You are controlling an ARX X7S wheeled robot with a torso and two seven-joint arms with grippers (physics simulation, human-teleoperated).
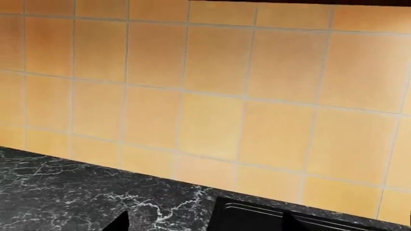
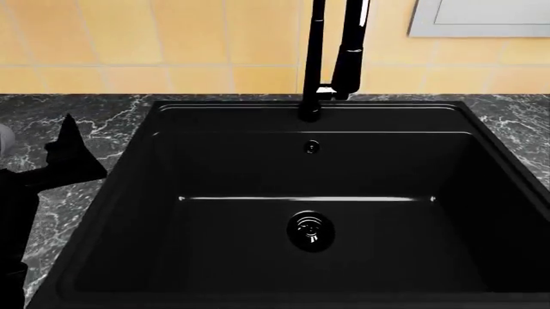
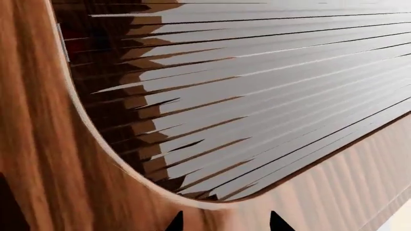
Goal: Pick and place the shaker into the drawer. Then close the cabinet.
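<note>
While the head view looks straight down into a black sink, neither the shaker nor the drawer can be picked out with certainty in any view, so I cannot tell where the shaker is. A black faucet rises from the far rim of the sink, and a round drain sits in the basin floor. Dark marbled counter runs along the far side and the left of the sink, with a wall of orange tiles behind it. At the far right a pale framed panel shows on the wall.

At the left edge of the head view the left arm appears as a black shape over the counter. In the left wrist view the left tool shows only two dark fingertips set well apart, released and grasping nothing, above the counter and facing the tiles, with a corner of the sink beside them.

In the right wrist view the right tool shows two dark tips apart, released, very close to a reddish-brown wooden surface with a curved edge; beyond that edge lies a jagged streaked pattern of grey and brown that I cannot identify.
</note>
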